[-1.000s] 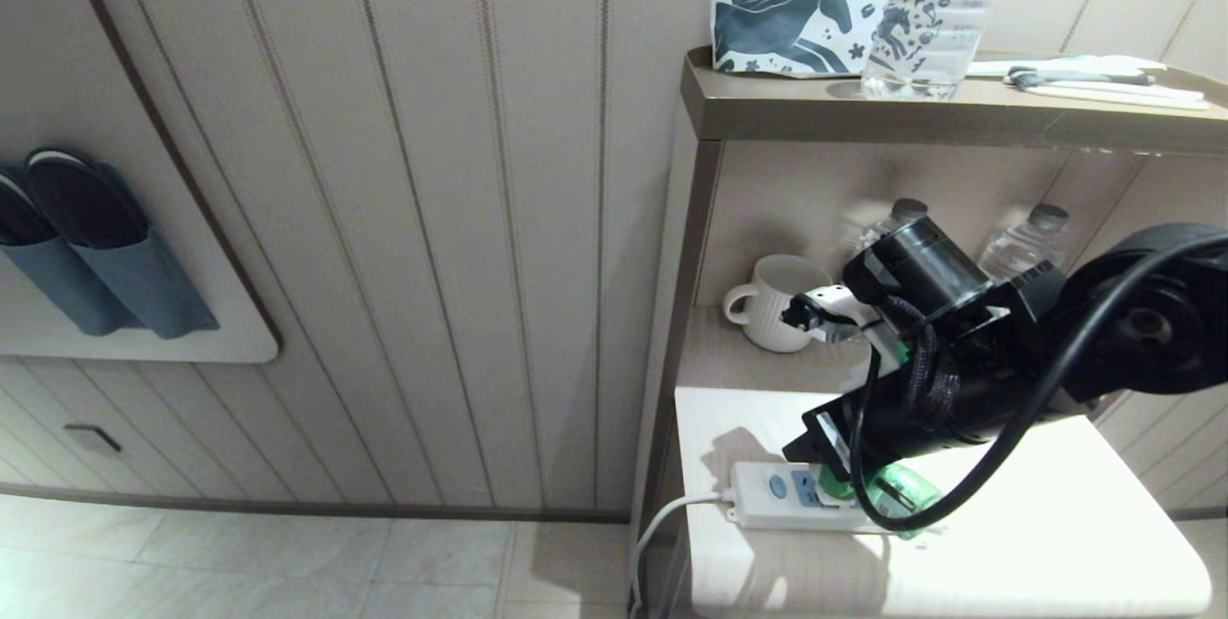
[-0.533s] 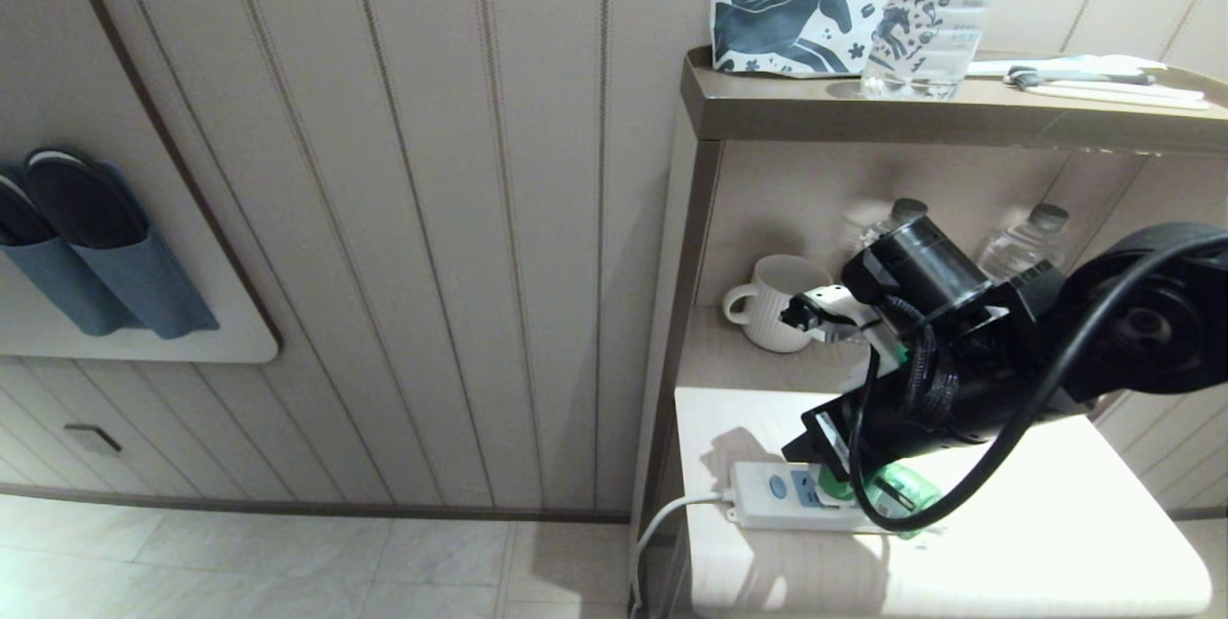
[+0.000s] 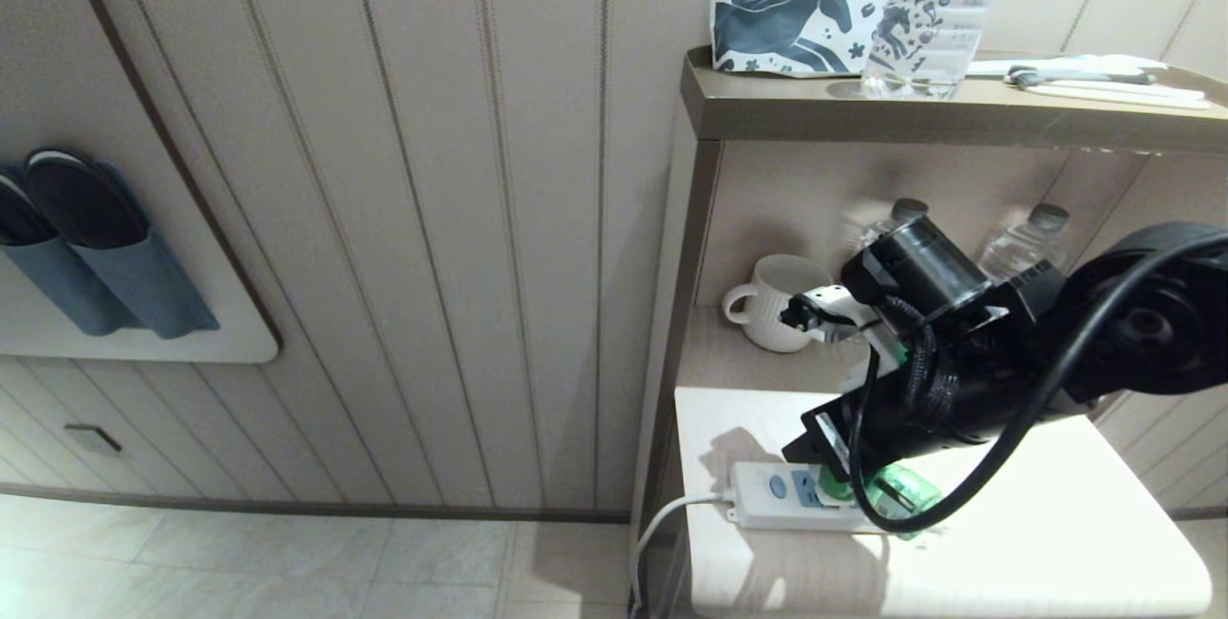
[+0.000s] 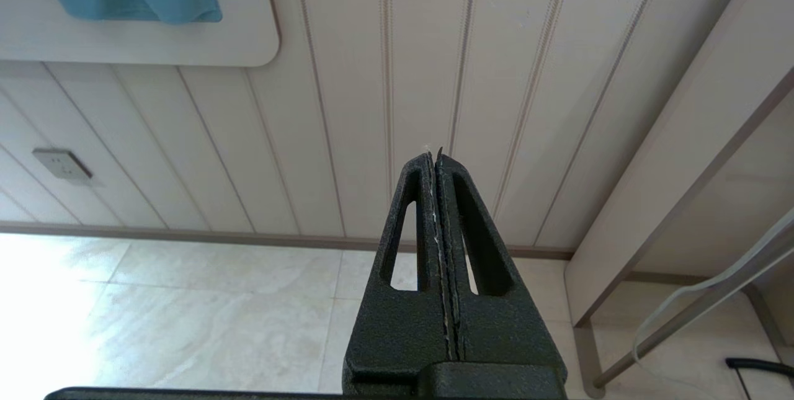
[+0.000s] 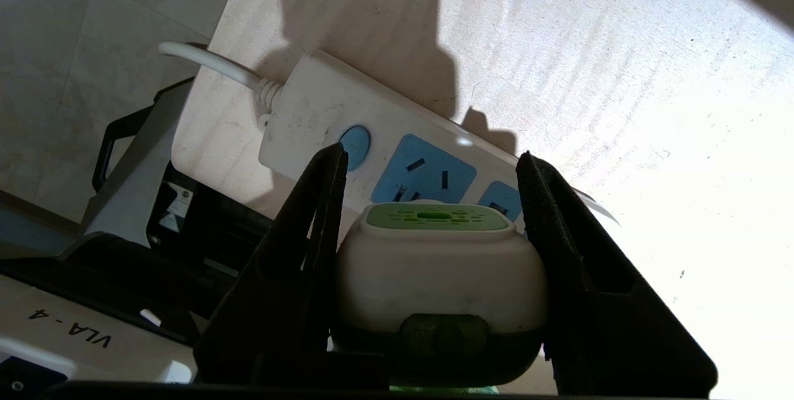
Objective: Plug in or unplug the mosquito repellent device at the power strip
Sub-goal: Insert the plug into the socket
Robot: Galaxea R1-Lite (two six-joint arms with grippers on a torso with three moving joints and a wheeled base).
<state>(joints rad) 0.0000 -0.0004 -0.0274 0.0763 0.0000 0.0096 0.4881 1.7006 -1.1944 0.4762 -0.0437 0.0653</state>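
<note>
Striped panelled wall (image 3: 432, 216), pale tiled floor (image 3: 288, 561), perhaps wooden shelf unit (image 3: 863, 110).

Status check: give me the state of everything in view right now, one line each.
right gripper: jaws closed on the device's sides
mosquito repellent device: held over the power strip; plugged or not, hidden
power strip: flat on the tabletop, visible sockets empty
left gripper: shut, empty, parked
</note>
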